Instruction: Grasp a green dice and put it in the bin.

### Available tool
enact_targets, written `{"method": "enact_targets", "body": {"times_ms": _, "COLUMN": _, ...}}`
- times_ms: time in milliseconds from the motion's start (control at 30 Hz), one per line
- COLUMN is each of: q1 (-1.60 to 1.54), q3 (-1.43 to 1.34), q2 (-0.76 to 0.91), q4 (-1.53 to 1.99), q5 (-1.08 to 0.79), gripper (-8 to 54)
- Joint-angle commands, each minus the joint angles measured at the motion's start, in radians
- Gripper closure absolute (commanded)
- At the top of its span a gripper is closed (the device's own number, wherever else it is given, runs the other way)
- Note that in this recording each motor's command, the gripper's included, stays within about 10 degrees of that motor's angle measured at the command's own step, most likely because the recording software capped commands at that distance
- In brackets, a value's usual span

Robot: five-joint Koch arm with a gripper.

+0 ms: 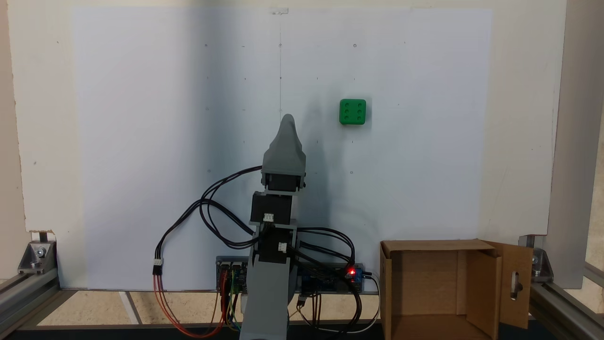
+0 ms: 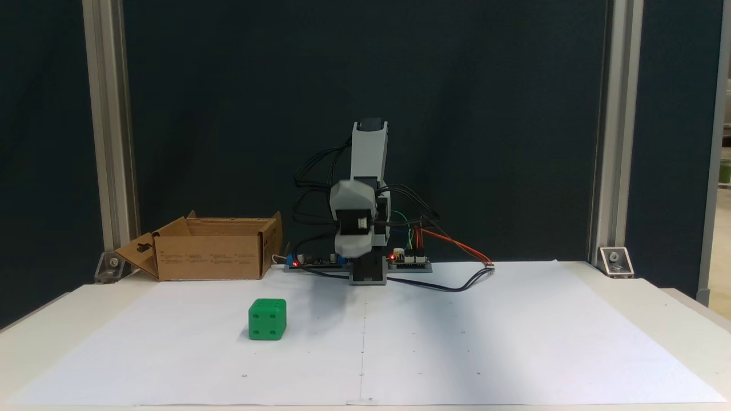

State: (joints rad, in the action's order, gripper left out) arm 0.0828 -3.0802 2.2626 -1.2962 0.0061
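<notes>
Folded arm with its gripper (image 1: 288, 123), whose open-or-clenched state cannot be told, apart from the green dice (image 1: 352, 112), which lies on the white worktop (image 1: 141, 141) to its right and slightly farther in the top-down fixed view, the bin (image 1: 424, 288) near the base.

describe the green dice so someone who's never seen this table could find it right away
Start at the large white paper sheet covering the table. On it, apart from the arm and the cardboard bin, sits the green dice alone. It is the one small bright green cube, six pips facing up.
</notes>
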Motion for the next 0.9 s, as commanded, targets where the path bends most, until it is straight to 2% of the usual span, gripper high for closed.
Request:
{"method": "enact_targets", "body": {"times_ms": 0, "q1": -0.002, "q3": -0.044, "q2": 0.104, "q4": -0.094, "q5": 0.021, "gripper": 0.9}}
{"method": "enact_targets", "body": {"times_ms": 867, "q1": 0.017, "q3": -0.046, "q2": 0.104, "q4": -0.097, "q5": 0.017, "gripper": 0.9}}
